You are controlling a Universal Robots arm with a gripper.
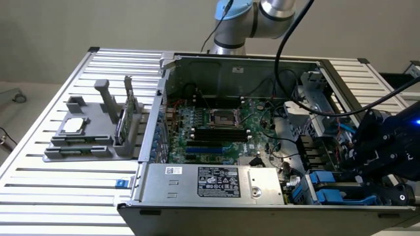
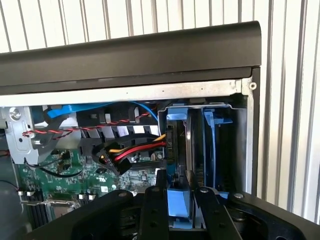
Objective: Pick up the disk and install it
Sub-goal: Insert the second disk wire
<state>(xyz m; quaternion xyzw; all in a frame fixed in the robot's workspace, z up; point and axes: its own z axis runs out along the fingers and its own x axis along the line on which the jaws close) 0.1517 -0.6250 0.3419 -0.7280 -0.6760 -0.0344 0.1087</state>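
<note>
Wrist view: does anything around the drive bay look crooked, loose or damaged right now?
Nothing stands out. The disk stands upright in the blue cage at the corner of the computer case, in line with the bay walls. The gripper sits right at its blue carrier tab. The red and yellow cables beside it look tidy.

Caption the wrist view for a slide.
End effector straddles the blue carrier of the disk, which stands on edge in the blue drive cage at the computer case corner.
</note>
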